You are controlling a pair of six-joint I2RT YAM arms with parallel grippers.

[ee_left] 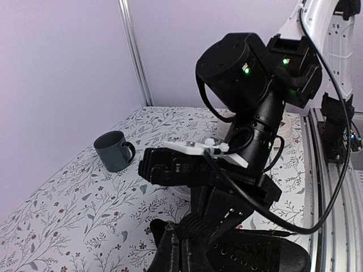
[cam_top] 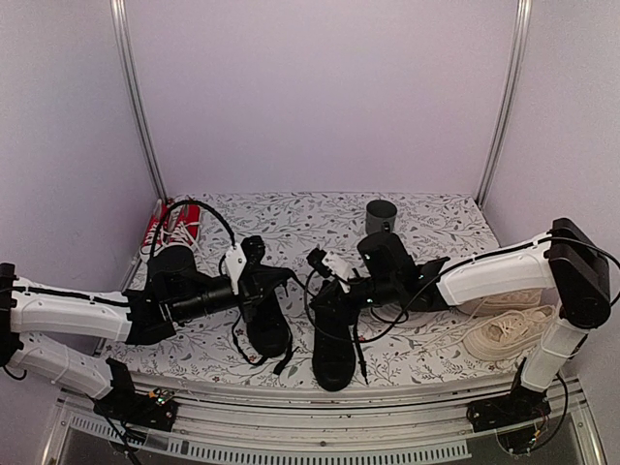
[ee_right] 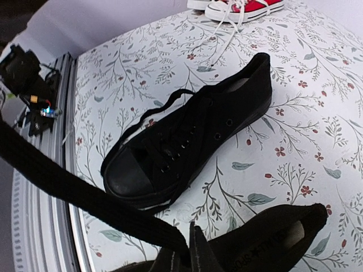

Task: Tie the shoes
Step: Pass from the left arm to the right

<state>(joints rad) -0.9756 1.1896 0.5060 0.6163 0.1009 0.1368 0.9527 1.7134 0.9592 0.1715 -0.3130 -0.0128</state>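
Two black shoes lie side by side near the table's front, the left shoe (cam_top: 268, 329) (ee_right: 187, 141) and the right shoe (cam_top: 334, 347) (ee_right: 272, 238) (ee_left: 266, 255). My two grippers meet just above their heel ends. The right gripper (cam_top: 320, 286) (ee_right: 182, 259) is shut on a flat black lace (ee_right: 85, 195) that runs taut from its fingertips off to the left of the right wrist view. The left gripper (cam_top: 286, 279) (ee_left: 177, 249) has its fingers pressed together beside the right gripper's ribbed pad (ee_left: 194, 225); whether a lace lies between them is hidden.
A grey mug (cam_top: 381, 215) (ee_left: 113, 150) stands at the back. Small red-and-white sneakers (cam_top: 170, 229) (ee_right: 244, 7) sit at the back left. Cream sneakers (cam_top: 509, 329) lie under the right arm at the right edge. A loose lace loop (cam_top: 244, 351) hangs by the left shoe.
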